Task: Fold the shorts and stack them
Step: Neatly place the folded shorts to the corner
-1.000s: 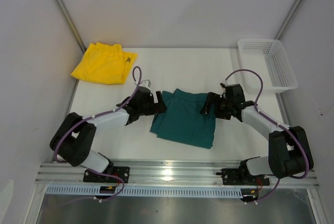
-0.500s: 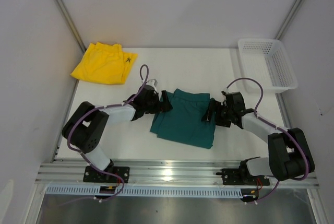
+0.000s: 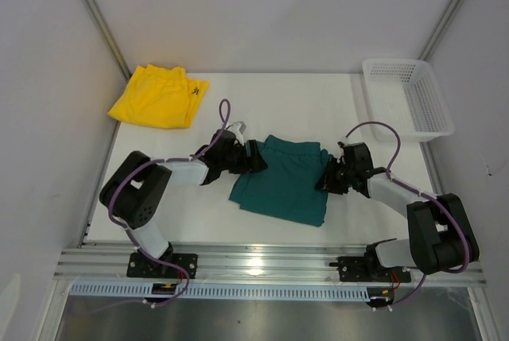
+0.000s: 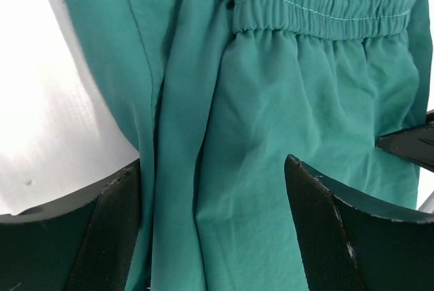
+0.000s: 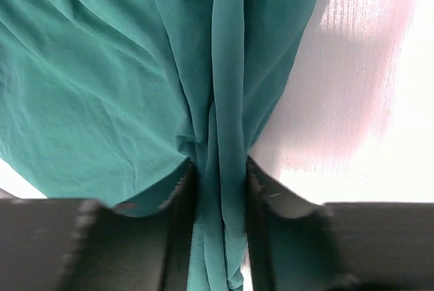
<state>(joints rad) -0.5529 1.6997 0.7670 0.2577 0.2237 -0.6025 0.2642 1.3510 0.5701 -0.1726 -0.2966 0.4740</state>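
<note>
The dark teal shorts [image 3: 282, 186] lie flat in the middle of the table, waistband toward the back. My left gripper [image 3: 256, 156] sits at their left edge. In the left wrist view its jaws [image 4: 215, 162] stand wide apart with the teal fabric [image 4: 271, 87] bunching loosely between them. My right gripper [image 3: 324, 176] is at the right edge. In the right wrist view it [image 5: 220, 165] pinches a gathered fold of the teal cloth [image 5: 102, 67] between its fingers. The yellow shorts [image 3: 159, 96] lie at the back left corner, away from both grippers.
A white mesh basket [image 3: 433, 98] stands at the back right corner. Grey walls close in the table on the left, back and right. The arms' bases and a metal rail [image 3: 262, 265] run along the near edge.
Both grippers have lowered onto the teal shorts' side edges. The right jaws have closed from wide onto a fold of fabric. The left jaws have narrowed only slightly.
</note>
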